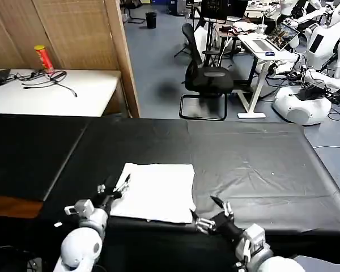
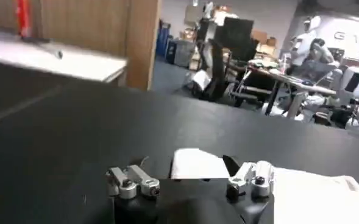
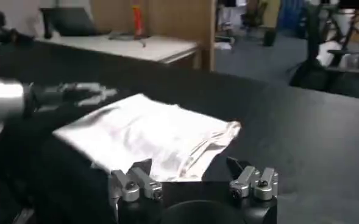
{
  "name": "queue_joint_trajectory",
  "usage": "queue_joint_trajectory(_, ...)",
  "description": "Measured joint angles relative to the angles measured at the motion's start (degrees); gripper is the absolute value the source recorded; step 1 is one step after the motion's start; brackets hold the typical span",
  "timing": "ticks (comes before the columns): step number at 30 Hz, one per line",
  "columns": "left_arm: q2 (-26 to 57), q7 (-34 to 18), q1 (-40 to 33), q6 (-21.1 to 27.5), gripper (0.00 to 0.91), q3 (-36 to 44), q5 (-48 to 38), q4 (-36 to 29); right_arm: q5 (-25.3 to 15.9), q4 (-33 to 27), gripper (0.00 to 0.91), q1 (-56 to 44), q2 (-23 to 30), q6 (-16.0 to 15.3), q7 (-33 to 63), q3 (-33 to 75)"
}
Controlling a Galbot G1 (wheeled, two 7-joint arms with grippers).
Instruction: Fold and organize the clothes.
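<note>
Nearest the head camera, at the near edge of the black table (image 1: 243, 153), are the two grippers. The right gripper (image 1: 211, 212) sits low over the black cloth with its fingers (image 1: 216, 202) spread apart and nothing between them; the near right corner of the folded white T-shirt (image 1: 156, 190) lies just beside those fingertips, on their inner side. In the right wrist view the right gripper (image 3: 190, 175) shows the same open stance, the T-shirt (image 3: 149, 134) lying just beyond the fingertips as a flat, layered rectangle with a rumpled edge toward the gripper. The left gripper (image 1: 114, 188) rests at the shirt's left edge, its fingers (image 1: 123, 182) apart, the fingertips over or touching the cloth margin; contact cannot be judged. In the left wrist view the left gripper (image 2: 188, 172) is open, with a white corner of the T-shirt (image 2: 194, 163) lying between and just past the fingertips and the rest of the fabric extending off to one side. Beyond the fingers, a black office chair (image 1: 207, 76) stands on the floor behind the table, and a white desk (image 1: 51, 93) carries a red can (image 1: 44, 58).
</note>
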Motion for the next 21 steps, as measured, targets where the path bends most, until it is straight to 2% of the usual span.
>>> queue_joint_trajectory(2, -0.19, 0.26, -0.07, 0.15, 0.848, -0.26, -2.50, 0.44, 0.03, 0.01, 0.878, 0.20, 0.27, 0.13, 0.01, 0.37)
queue_joint_trajectory(4, -0.34, 0.36, -0.32, 0.35, 0.663, -0.41, -4.63, 0.94, 0.03, 0.02, 0.878, 0.23, 0.49, 0.26, 0.01, 0.56)
queue_joint_trajectory(5, -0.41, 0.40, -0.43, 0.38, 0.507, -0.41, -5.20, 1.17, 0.03, 0.04, 0.878, 0.20, 0.59, 0.36, 0.00, 0.65)
queue_joint_trajectory(6, -0.54, 0.56, -0.56, 0.39, 0.507, -0.42, -5.52, 1.44, 0.03, 0.05, 0.878, 0.18, 0.67, 0.44, -0.01, 0.70)
queue_joint_trajectory(7, -0.69, 0.68, -0.72, 0.39, 0.410, -0.42, -5.66, 1.79, 0.03, 0.07, 0.878, 0.16, 0.78, 0.51, -0.02, 0.76)
queue_joint_trajectory(8, -0.79, 0.74, -0.83, 0.38, 0.351, -0.41, -5.68, 2.06, 0.03, 0.08, 0.878, 0.14, 0.91, 0.54, -0.02, 0.88)
queue_joint_trajectory(9, -0.90, 0.81, -0.90, 0.34, 0.351, -0.42, -5.75, 2.42, 0.03, 0.08, 0.878, 0.14, 0.97, 0.56, -0.03, 0.99)
queue_joint_trajectory(10, -1.02, 0.91, -0.93, 0.29, 0.156, -0.40, -6.00, 2.84, 0.02, 0.09, 0.878, 0.14, 1.00, 0.58, -0.04, 1.09)
queue_joint_trajectory(12, -1.15, 0.99, -0.94, 0.23, 0.039, -0.40, -6.68, 3.29, 0.02, 0.10, 0.878, 0.25, 1.03, 0.62, -0.07, 1.24)
queue_joint_trajectory(13, -1.24, 1.01, -0.94, 0.25, 0.000, -0.40, -7.25, 3.42, 0.02, 0.10, 0.878, 0.33, 1.04, 0.64, -0.08, 1.33)
queue_joint_trajectory(21, -1.52, 0.24, -1.80, 1.76, 0.000, -0.52, -8.82, 3.27, -0.21, -0.35, 0.878, 0.63, 2.02, 0.82, -0.09, 1.35)
